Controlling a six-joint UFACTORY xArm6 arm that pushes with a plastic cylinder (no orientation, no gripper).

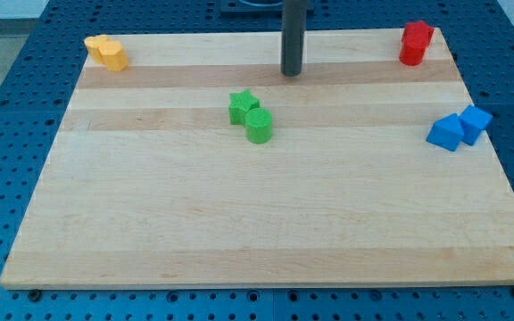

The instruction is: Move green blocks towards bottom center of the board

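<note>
My tip [292,73] stood free, touching no block, near the board's [239,232] top edge. It lay above and a little to the view's right of the green pair, with a clear gap between.

The green star block [241,104] and the green cylinder block [259,127] sat touching, above the board's middle and slightly to the view's left of my tip. The star was the upper-left one, the cylinder the lower-right.

Risks, as judged:
- A push from my tip's present side would likely catch the cylinder off-centre, splitting the pair.
- The star might then slip off toward the view's left and need a second pass.

The pair's long axis ran upper-left to lower-right, its cylinder end pointing toward the bottom. Neither block alone showed a clear heading.
</note>
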